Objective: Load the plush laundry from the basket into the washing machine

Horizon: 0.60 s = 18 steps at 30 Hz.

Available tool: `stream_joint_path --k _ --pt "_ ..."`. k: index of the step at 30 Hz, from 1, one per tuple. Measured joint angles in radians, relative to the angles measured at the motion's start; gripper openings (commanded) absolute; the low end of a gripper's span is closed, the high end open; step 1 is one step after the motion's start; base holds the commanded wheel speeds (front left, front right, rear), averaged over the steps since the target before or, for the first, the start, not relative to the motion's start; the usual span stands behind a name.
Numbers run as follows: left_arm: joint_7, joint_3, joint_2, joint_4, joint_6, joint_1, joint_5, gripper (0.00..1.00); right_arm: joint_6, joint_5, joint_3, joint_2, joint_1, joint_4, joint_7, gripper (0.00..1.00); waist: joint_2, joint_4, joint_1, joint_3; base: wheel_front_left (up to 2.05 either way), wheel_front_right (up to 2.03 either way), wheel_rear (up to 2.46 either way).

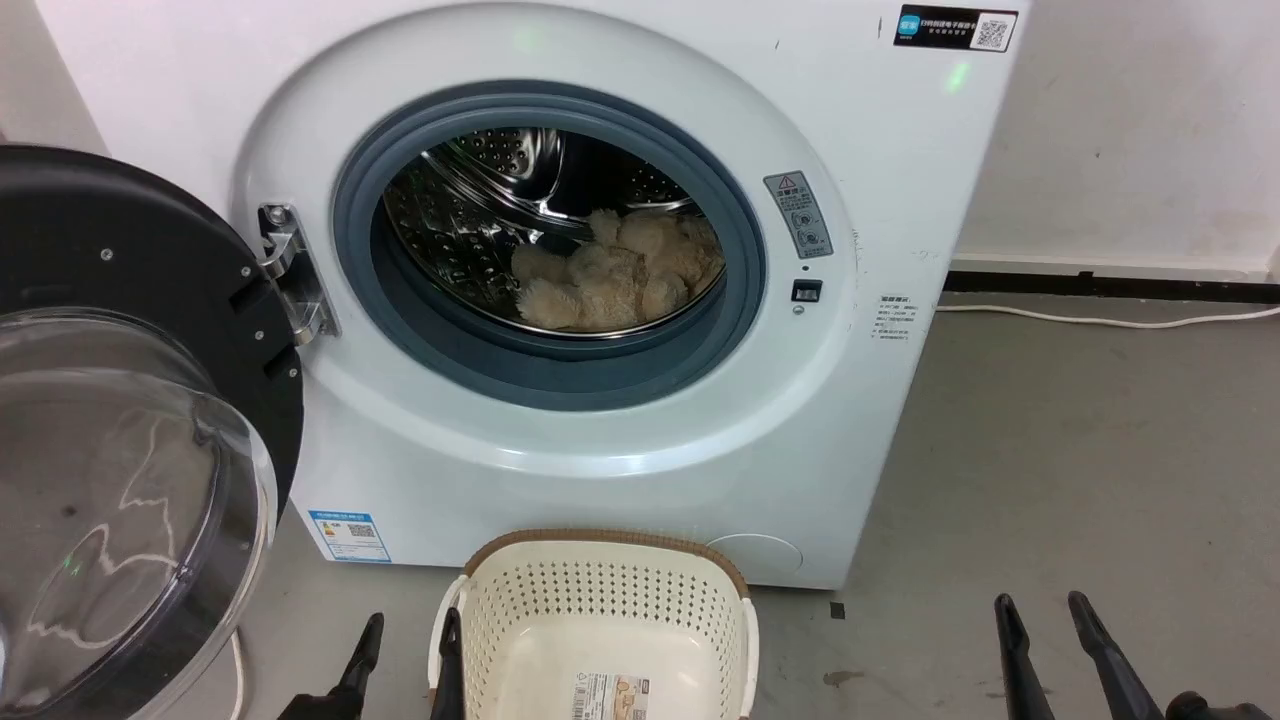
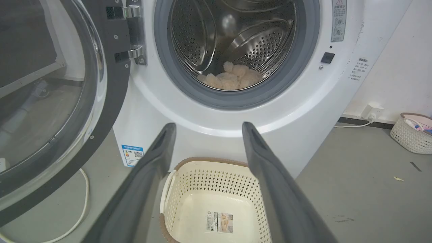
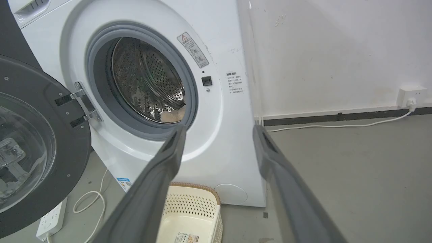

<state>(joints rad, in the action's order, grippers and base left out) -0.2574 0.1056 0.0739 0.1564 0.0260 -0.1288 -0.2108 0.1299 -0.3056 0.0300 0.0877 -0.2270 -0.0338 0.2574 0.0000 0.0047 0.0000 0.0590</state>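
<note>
Two grippers: left gripper and right gripper hang low, fingers spread, holding nothing.
Plush laundry: down in the washing machine drum, looks loaded!
Basket: bare, parked right below the opening for a short lift.
Door: swung wide, leaving the way clear.

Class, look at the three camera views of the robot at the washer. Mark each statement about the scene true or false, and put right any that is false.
1. The plush laundry lies inside the drum of the washing machine. True.
2. The basket stands on the floor before the washing machine. True.
3. The basket holds a second plush toy. False: it holds no laundry; a label shows on its bottom.
4. The washing machine is closed. False: its door stands swung open.
5. The left gripper and the right gripper are open, holding nothing. True.
</note>
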Motion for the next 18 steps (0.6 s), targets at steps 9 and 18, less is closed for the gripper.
stream_joint_path --k 9,18 --pt "0.006 0.0 0.0 0.002 -0.001 0.0 0.005 0.0 0.0 0.0 0.0 -0.001 0.001 0.0 -0.002 0.0 0.0 0.001 0.0001 -0.003 0.0 0.0 0.0" --pt "0.023 -0.005 0.0 -0.007 -0.002 0.002 0.016 0.0 0.0 0.023 -0.001 -0.001 0.01 0.0 -0.023 0.0 0.0 0.001 0.0 -0.007 0.0 0.0 0.0"
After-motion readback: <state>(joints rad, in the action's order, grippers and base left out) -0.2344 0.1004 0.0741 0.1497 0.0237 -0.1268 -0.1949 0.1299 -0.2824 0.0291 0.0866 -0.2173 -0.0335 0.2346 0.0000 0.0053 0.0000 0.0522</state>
